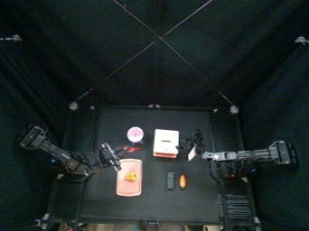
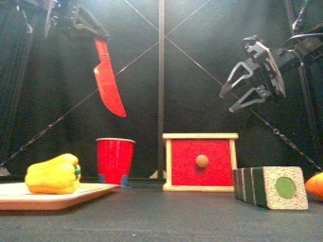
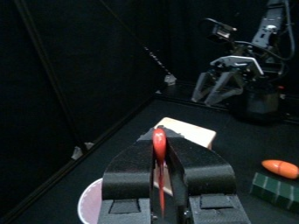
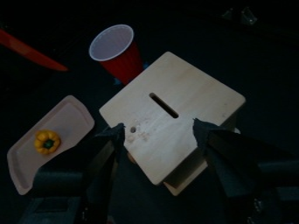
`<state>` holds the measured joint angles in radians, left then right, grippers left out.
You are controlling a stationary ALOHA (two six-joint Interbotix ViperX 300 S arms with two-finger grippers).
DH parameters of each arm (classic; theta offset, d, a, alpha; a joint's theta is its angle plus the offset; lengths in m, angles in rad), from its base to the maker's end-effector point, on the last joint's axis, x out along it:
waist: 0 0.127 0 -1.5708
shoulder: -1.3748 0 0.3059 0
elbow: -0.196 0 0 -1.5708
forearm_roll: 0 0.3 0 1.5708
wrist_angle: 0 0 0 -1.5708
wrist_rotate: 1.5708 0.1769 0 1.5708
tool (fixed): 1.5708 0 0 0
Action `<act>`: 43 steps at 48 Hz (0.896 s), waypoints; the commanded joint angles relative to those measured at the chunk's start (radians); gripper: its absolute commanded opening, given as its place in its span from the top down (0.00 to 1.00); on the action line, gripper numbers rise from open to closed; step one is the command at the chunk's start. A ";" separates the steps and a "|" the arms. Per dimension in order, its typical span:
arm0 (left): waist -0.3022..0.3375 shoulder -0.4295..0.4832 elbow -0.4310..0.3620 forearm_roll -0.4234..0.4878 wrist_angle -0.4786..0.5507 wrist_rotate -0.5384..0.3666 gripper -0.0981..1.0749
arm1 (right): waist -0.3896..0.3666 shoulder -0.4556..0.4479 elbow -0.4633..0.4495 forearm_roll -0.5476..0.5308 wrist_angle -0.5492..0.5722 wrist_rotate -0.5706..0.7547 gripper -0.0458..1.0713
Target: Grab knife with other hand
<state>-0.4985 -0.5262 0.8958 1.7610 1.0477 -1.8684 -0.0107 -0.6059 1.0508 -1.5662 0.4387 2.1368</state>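
Note:
The knife (image 2: pixel 108 81) is a thin red blade that hangs point down, high over the table's left side. My left gripper (image 2: pixel 91 28) is shut on its handle. In the left wrist view the red knife (image 3: pixel 159 157) stands edge-on between the two jaws. My right gripper (image 2: pixel 241 92) hovers open somewhat lower on the right, well apart from the knife, with nothing between its fingers. In the right wrist view the knife (image 4: pixel 31 51) shows as a red streak far beyond the open jaws.
On the table stand a red cup (image 2: pixel 115 159), a wooden box with a red front (image 2: pixel 199 161) and a green block (image 2: pixel 269 186). A yellow pepper (image 2: pixel 53 175) lies on the pink board (image 1: pixel 129 185). A short orange piece (image 1: pixel 182 182) lies at the right.

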 commanded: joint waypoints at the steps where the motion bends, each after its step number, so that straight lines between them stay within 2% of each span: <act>1: -0.003 -0.003 -0.017 0.025 -0.098 0.000 0.52 | 0.026 -0.008 -0.029 -0.031 0.005 -0.002 0.11; 8: 0.002 -0.003 -0.026 0.044 -0.270 -0.006 0.52 | 0.052 -0.009 -0.043 -0.046 0.005 -0.002 0.11; 18: 0.072 -0.003 -0.028 0.014 -0.491 -0.003 0.52 | 0.055 -0.008 -0.049 -0.038 0.005 0.000 0.11; 22: 0.094 -0.003 -0.028 0.015 -0.541 -0.006 0.53 | 0.061 -0.008 -0.052 -0.040 -0.003 0.000 0.11; 30: 0.115 -0.003 -0.029 0.041 -0.537 -0.014 0.53 | 0.114 0.011 -0.077 -0.077 -0.052 -0.006 0.11; 37: 0.114 0.006 -0.029 0.060 -0.479 -0.029 0.53 | 0.161 0.049 -0.112 -0.183 -0.137 -0.008 0.11; 43: 0.106 0.012 -0.032 0.097 -0.431 -0.064 0.53 | 0.179 0.094 -0.155 -0.276 -0.164 -0.006 0.11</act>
<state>-0.3896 -0.5185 0.8943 1.8300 0.5890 -1.9175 0.1626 -0.5292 0.9419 -1.7840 0.2869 2.1307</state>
